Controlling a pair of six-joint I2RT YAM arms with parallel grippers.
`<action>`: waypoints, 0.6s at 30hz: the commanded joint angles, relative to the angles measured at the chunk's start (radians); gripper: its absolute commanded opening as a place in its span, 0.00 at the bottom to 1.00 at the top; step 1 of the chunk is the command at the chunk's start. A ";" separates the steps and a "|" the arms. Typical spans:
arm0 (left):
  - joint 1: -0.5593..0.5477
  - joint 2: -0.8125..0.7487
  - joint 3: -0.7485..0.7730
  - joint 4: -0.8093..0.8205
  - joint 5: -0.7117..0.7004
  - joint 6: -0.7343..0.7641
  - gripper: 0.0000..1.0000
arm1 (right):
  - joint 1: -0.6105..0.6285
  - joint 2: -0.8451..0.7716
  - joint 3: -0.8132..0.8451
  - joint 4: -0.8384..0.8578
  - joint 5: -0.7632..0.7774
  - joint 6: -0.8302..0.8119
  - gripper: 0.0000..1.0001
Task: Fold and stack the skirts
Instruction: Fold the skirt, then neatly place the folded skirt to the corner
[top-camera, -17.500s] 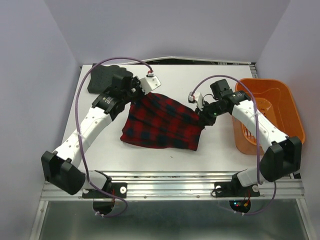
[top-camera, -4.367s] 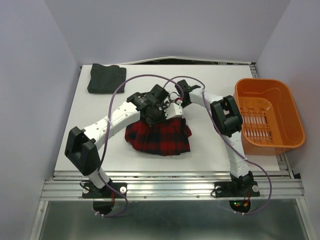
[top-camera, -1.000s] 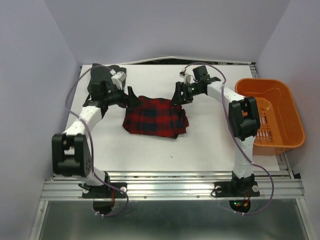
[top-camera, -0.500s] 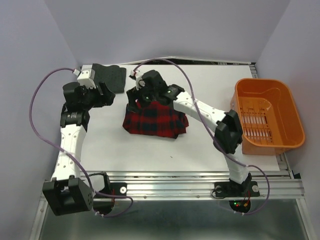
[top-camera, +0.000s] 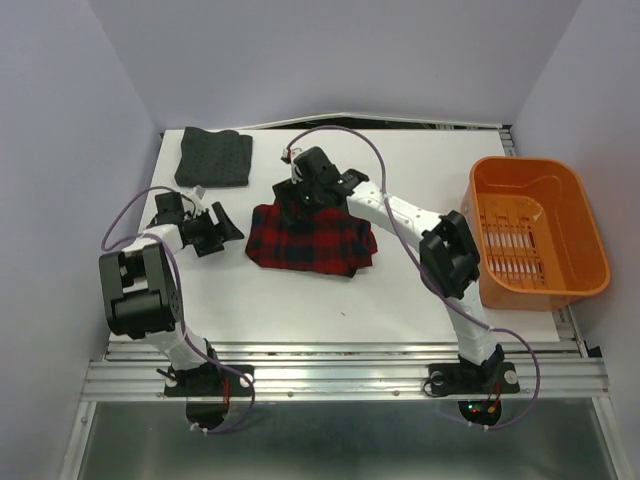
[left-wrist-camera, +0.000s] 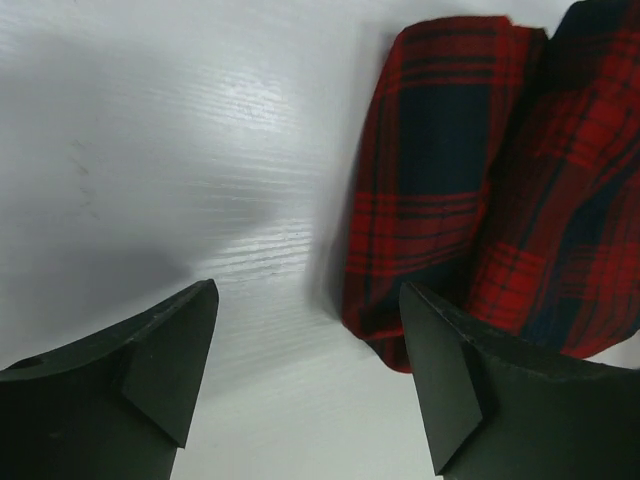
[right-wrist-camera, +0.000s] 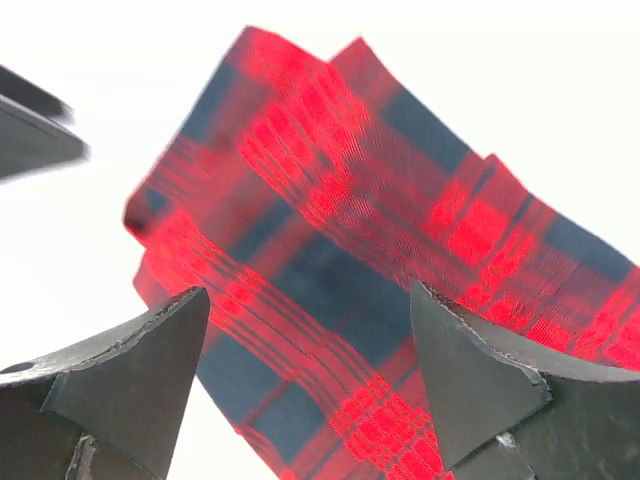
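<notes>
Jaws apart and empty, the left gripper (left-wrist-camera: 310, 372) sits low over the bare table (left-wrist-camera: 180, 150) beside the folded plaid skirt (left-wrist-camera: 450, 200). The right gripper (right-wrist-camera: 310, 380), also spread and empty, hangs above the plaid. Only the overhead view shows the grey skirt (top-camera: 213, 158), folded at the far left corner.

Red-and-black plaid cloth skirt (top-camera: 312, 238): far edge hidden under the right gripper (top-camera: 298, 203); cropped in both wrist views. Blurred dark shape (right-wrist-camera: 30, 125), left of right-wrist view, unidentifiable.

Robot lab cell, plain lilac walls (top-camera: 330, 50), white table (top-camera: 300, 300), aluminium rail (top-camera: 340, 375)
</notes>
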 joint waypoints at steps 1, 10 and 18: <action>0.000 0.088 0.023 0.062 0.153 0.000 0.89 | 0.012 0.007 0.141 -0.009 0.052 0.033 0.87; -0.042 0.117 -0.078 0.158 0.208 -0.003 0.89 | 0.042 0.073 0.253 -0.005 0.181 0.108 0.89; -0.207 0.126 -0.098 0.251 0.228 -0.045 0.64 | 0.079 0.125 0.287 -0.017 0.270 0.116 0.89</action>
